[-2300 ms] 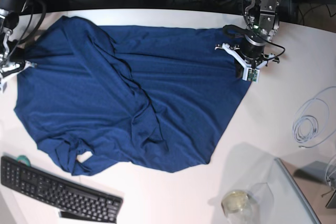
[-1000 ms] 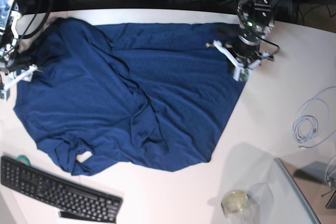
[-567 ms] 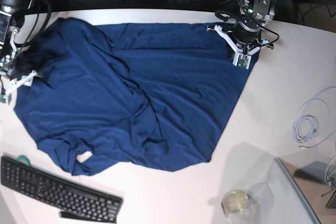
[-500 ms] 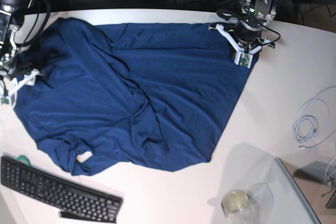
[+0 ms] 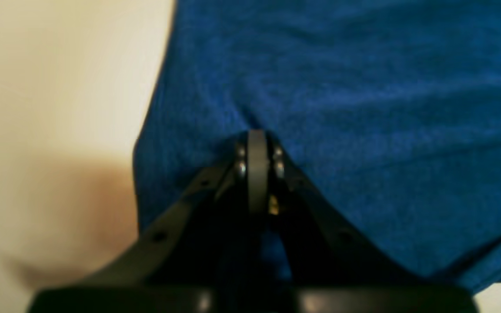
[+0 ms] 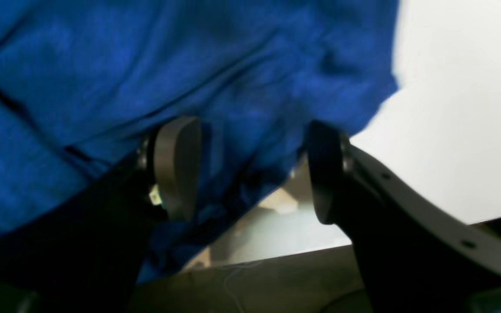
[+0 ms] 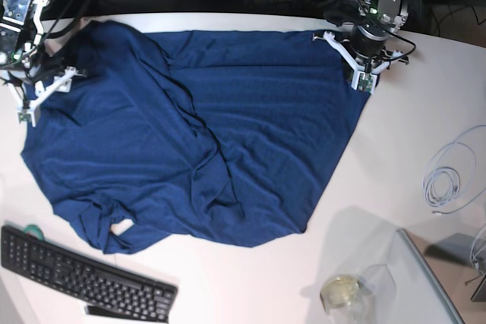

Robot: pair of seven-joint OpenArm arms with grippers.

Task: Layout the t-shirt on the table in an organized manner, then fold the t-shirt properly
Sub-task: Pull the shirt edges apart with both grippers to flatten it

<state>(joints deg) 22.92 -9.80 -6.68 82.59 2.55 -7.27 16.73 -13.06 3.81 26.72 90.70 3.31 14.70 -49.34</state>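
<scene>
Left wrist view: my left gripper (image 5: 257, 150) is clenched on the t-shirt (image 7: 197, 134) hem. I've dragged that corner farther across the table (image 7: 395, 157), flattening it. Beyond, my right gripper (image 6: 250, 169) gapes over bunched sleeve fabric; the layout is unfinished.

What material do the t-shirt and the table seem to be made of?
The t-shirt looks like soft knit cloth, perhaps cotton jersey: matte navy, fine fuzzy texture, limp creases. The table looks like hard smooth laminate or painted board, white with a slight sheen, though its exact material cannot be told.
</scene>
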